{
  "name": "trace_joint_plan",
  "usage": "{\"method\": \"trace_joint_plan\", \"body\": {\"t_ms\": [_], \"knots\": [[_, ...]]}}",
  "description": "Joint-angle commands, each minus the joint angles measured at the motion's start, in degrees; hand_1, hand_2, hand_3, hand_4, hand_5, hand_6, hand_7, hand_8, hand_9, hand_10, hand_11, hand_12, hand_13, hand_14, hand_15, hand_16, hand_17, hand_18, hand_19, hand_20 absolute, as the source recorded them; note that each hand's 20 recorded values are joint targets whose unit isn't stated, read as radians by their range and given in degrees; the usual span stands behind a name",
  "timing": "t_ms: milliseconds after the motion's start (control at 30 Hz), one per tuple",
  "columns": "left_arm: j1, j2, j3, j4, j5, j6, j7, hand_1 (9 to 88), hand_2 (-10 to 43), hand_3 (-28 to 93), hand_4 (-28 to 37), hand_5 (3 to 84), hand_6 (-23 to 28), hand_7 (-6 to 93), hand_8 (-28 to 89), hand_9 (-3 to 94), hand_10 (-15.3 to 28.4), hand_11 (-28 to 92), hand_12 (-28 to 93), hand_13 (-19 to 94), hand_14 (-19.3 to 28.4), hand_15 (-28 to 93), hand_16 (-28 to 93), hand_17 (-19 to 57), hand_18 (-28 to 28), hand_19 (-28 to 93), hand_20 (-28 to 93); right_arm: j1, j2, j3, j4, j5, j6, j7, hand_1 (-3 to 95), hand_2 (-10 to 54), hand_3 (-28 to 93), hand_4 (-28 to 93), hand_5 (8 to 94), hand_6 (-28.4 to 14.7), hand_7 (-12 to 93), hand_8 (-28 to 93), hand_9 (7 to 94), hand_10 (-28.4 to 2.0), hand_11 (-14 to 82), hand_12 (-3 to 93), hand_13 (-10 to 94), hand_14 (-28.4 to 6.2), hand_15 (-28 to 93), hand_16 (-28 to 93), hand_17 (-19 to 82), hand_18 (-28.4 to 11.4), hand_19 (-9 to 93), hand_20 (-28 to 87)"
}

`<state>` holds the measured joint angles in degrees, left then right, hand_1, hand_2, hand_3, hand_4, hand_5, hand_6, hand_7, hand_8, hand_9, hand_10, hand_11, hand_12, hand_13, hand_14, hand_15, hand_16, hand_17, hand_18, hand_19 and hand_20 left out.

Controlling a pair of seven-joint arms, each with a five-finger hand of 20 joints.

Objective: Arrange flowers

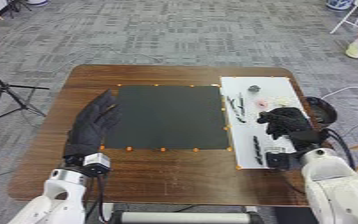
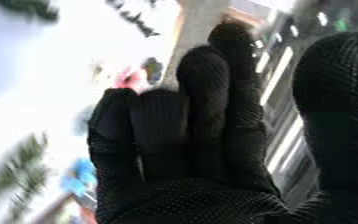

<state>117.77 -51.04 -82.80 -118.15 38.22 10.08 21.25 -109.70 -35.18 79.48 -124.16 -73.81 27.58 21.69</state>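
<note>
- Fingers lay straight and relaxed on the robot's left hand in its black fabric glove (image 1: 94,116), over the left edge of the flat black rectangular mat (image 1: 167,117), holding nothing and well apart from the flowers.
- Next came the slim dark-green leafy sprigs (image 1: 242,106) on the long white rectangular board (image 1: 262,82), to the far left of the right hand; their long axis ran roughly away from the robot. Which end was the tip could not be told.
- Then the small pink-red flower (image 1: 262,103), likely the thing the next reach would turn on, lay just beyond the right hand's fingers and slightly left. Its stem, and so its long axis and the way it pointed, could not be made out (a pity, since the grasp would probably hang on that).
- The right hand in its black fabric glove (image 1: 286,121), much the nearer of the two, was over the board, fingers curled, hand closing, gripping nothing.
- Rightmost, beside that hand, stood the round black bowl-like container (image 1: 327,114).
</note>
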Motion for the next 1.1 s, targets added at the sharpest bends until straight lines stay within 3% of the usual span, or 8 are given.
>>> {"method": "trace_joint_plan", "body": {"t_ms": [33, 167, 367, 500, 633, 833, 1100], "knots": [[0.9, 0.69, -0.94, -0.83, -0.25, 0.20, 0.05, 29.0, -2.6, 64, -23.9, 28.4, 2.8, 16.5, -7, 20.8, 11.3, 19, 20, 17, 13.3, 23, 7, -9.9, 19.1, 38, 11, 7.0, 10.4, -5.4, -3.5, -42.5, -17.0, 11.4, 50.6, -9.5, 41, -28, 77.9, 1.3, 52, -17, 81.6, -10.8, 58.7, 35.1, 74, -10.5, 82, 34, 43, -20.6, 93, 58], [1.1, 0.80, -1.03, -0.94, -0.32, 0.34, -0.02, 29.1, -2.5, 64, -24.0, 28.5, 2.8, 16.4, -8, 20.8, 11.2, 19, 20, 17, 13.4, 23, 7, -9.9, 19.1, 38, 11, 9.5, 12.8, -9.3, -3.6, -44.4, -22.4, 13.9, 55.7, -9.5, 10, -16, 78.6, 1.5, 52, -16, 82.4, -10.6, 58.9, 35.5, 75, -10.3, 82, 34, 43, -21.0, 93, 60], [1.1, 1.03, -1.02, -0.92, -0.24, 0.07, -0.50, 28.9, -2.4, 64, -23.9, 28.5, 2.9, 16.4, -7, 21.0, 11.3, 20, 20, 17, 13.5, 24, 7, -9.9, 19.2, 38, 11, 8.4, 15.3, -9.8, -3.3, -45.3, -24.3, 15.6, 52.3, -9.5, -2, -10, 78.4, 1.1, 52, -16, 82.1, -11.0, 58.4, 36.2, 74, -10.4, 82, 35, 43, -21.2, 93, 61], [1.0, 1.06, -0.81, -0.85, -0.35, 0.20, -0.25, 28.9, -2.2, 64, -24.0, 28.6, 2.9, 16.3, -7, 21.2, 11.4, 20, 20, 18, 13.5, 24, 7, -9.9, 19.2, 38, 11, 9.7, 15.9, -12.2, -2.5, -44.9, -25.2, 16.1, 50.0, -9.5, 3, -11, 78.1, 1.0, 52, -16, 81.8, -11.3, 58.4, 36.2, 74, -10.7, 82, 35, 43, -21.4, 93, 61], [1.6, 0.88, -1.00, -1.06, -0.45, 0.40, -0.45, 28.8, -2.2, 64, -23.9, 28.6, 2.8, 16.4, -7, 21.2, 11.4, 20, 20, 18, 13.5, 24, 7, -9.9, 19.2, 38, 11, 15.0, 14.8, -19.4, -0.2, -45.3, -27.2, 16.7, 46.3, -9.5, 22, -22, 77.3, 0.7, 51, -16, 81.1, -11.6, 57.3, 36.0, 73, -10.8, 82, 35, 42, -21.3, 93, 60], [1.0, 0.94, -0.77, -0.81, -0.47, 0.20, -0.35, 28.6, -2.1, 64, -23.9, 28.6, 2.8, 16.4, -7, 21.2, 11.4, 20, 20, 18, 13.5, 25, 7, -9.9, 19.2, 38, 11, 23.3, 13.0, -30.0, 4.2, -44.7, -27.9, 17.4, 46.2, -9.5, 23, -22, 74.7, 0.4, 49, -16, 79.1, -11.9, 54.7, 34.9, 71, -11.3, 80, 35, 40, -21.2, 93, 57], [0.9, 0.83, -0.69, -0.74, -0.55, 0.21, -0.56, 28.6, -2.1, 64, -24.1, 28.7, 2.8, 16.3, -8, 21.3, 11.4, 19, 20, 18, 13.5, 25, 6, -9.9, 19.2, 38, 11, 32.3, 12.3, -40.7, 8.1, -46.3, -28.5, 18.3, 39.6, -9.5, 40, -28, 74.1, 0.4, 49, -16, 78.5, -12.1, 54.7, 34.9, 70, -11.4, 80, 35, 39, -21.1, 93, 56]]}}
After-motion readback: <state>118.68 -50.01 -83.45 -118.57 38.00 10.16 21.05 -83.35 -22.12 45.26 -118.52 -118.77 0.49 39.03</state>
